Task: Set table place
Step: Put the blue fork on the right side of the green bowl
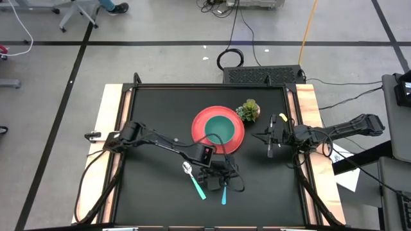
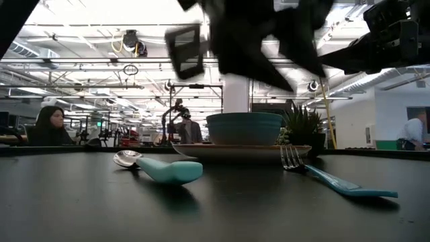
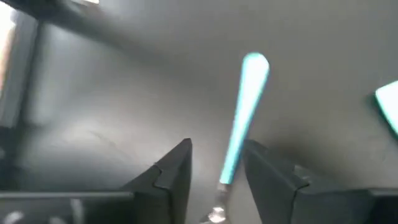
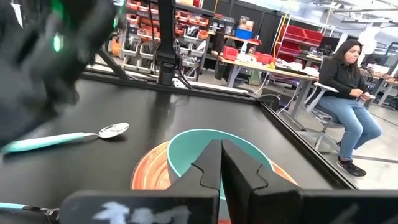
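My left gripper [image 3: 216, 171] hovers well above the table [image 1: 154, 102], fingers [image 3: 174, 171] apart and above the fork [image 3: 239, 124] where its teal handle meets the metal neck. The pads are still above the shaft with clear space between, so nothing is gripped; the fork lies flat on the black top. From above, this gripper [image 1: 215, 172] sits over the fork [image 1: 224, 192], just on the near side of the plate [image 1: 235, 142].

The spoon [image 1: 194, 181] lies just beside the fork, on its left, bowl end toward the plate. The red plate rests mid-table, toward the right, with the teal bowl [image 1: 220, 128] inside it and a small plant [image 1: 249, 110] just past its far right rim. My right gripper [image 1: 270, 146] waits to the right of the plate, jaws pressed together and empty.

I judge the step to be picking up the fork; plate and bowl look placed, cutlery not yet laid out. Next I'd lower and close squarely on the slim handle, confirm it's held, lift without nudging the spoon, and carry it beside the plate. A thin handle lying flat could slip or pivot.
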Motion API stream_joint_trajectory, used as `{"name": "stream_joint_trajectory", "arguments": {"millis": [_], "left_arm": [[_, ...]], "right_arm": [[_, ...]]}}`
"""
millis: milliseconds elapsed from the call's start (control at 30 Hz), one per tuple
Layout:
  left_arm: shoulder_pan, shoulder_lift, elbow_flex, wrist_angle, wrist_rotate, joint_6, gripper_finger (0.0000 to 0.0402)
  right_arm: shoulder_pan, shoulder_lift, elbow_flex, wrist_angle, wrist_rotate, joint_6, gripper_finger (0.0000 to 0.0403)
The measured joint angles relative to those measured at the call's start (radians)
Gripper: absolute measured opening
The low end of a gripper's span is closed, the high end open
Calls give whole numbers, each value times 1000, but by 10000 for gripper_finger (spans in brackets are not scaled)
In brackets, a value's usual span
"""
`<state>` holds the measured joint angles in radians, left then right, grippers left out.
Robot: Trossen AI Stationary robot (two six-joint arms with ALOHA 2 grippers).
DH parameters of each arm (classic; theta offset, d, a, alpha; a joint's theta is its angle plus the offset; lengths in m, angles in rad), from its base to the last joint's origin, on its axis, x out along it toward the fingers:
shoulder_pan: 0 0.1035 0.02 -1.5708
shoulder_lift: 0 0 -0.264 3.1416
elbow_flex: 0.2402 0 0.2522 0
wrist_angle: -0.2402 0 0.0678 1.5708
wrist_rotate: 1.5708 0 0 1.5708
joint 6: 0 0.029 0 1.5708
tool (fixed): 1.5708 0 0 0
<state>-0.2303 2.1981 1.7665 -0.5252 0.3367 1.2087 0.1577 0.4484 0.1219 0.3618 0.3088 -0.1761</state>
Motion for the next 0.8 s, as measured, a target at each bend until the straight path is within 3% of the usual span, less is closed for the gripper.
{"name": "stream_joint_trajectory", "arguments": {"millis": [167,367,600,800], "left_arm": [[0,99,92,-55,-114,19,109],[4,159,248,-110,-118,-24,101],[8,166,267,106,-223,-185,107],[-4,161,267,294,-461,-222,106]], "right_arm": [[0,1,0,0,0,6,0],[0,2,0,-2,0,7,0],[0,7,0,-31,0,8,0],[0,8,0,-47,0,15,0]]}}
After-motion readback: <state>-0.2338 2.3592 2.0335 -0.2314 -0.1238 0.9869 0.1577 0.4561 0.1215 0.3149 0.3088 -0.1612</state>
